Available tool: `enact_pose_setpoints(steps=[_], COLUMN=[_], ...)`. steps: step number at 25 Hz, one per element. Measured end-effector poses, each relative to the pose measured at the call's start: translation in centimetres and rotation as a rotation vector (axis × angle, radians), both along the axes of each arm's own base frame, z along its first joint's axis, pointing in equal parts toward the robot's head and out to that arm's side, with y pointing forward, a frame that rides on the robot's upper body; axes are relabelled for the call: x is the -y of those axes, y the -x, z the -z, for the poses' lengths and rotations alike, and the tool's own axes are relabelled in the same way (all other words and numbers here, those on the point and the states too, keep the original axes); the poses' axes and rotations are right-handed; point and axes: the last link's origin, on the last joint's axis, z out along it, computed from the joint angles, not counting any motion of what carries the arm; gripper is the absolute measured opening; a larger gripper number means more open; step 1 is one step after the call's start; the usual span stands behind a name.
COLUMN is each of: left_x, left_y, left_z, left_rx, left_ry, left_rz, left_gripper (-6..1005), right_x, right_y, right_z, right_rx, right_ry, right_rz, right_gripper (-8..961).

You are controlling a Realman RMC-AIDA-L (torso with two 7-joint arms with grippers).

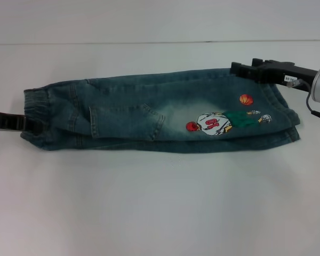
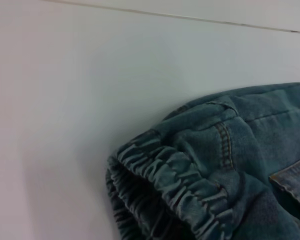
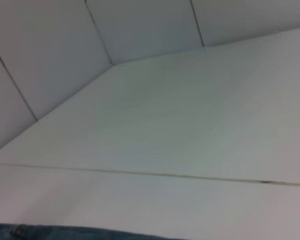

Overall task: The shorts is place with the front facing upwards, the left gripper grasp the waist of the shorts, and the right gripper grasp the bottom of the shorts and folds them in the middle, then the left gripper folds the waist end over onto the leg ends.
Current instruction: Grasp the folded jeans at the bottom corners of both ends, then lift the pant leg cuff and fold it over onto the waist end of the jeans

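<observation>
The denim shorts (image 1: pixel 154 114) lie flat across the table, doubled lengthwise. Their elastic waist (image 1: pixel 34 109) points left and the leg ends (image 1: pixel 280 120) point right, with a cartoon basketball print (image 1: pixel 218 121) facing up. My left gripper (image 1: pixel 32 126) reaches in low from the left edge and meets the near corner of the waist. The left wrist view shows the gathered waistband (image 2: pixel 180 185) close up. My right gripper (image 1: pixel 242 69) is at the far edge of the leg ends. A thin strip of denim (image 3: pixel 65 233) shows in its wrist view.
The white table (image 1: pixel 160 202) stretches wide in front of the shorts and behind them. A seam line (image 1: pixel 122 42) runs across it behind the shorts, with more white table (image 3: pixel 140 25) beyond.
</observation>
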Motion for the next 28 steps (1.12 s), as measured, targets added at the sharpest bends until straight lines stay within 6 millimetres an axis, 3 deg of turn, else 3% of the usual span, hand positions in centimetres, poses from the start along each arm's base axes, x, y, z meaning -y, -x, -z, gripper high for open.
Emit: enact_pose_setpoints(steps=[3, 8, 13, 22, 28], left_x=[0.0, -0.3, -0.9, -3.8, -5.0], left_y=[-0.5, -2.0, -3.8, -10.7, -14.4], left_z=[-0.3, -1.3, -2.2, -3.6, -4.5], left_rx=[0.021, 0.061, 0.095, 0.2, 0.246], left_ry=[0.008, 0.004, 0.008, 0.023, 0.009], left_rz=[0.026, 0.081, 0.137, 0.321, 0.422], left_gripper=[39, 40, 41, 44, 45], right_x=[0.3, 1.0, 1.4, 1.9, 2.1], right_y=[-0.2, -0.8, -1.4, -2.5, -3.2], right_z=[0.1, 0.2, -0.4, -1.1, -1.4], right_rx=[-0.005, -0.052, -0.129, -0.217, -0.232], right_ry=[-0.028, -0.103, -0.187, -0.355, -0.46], right_rz=[-0.014, -0.022, 0.003, 0.046, 0.085], right_gripper=[914, 706, 412, 11, 5])
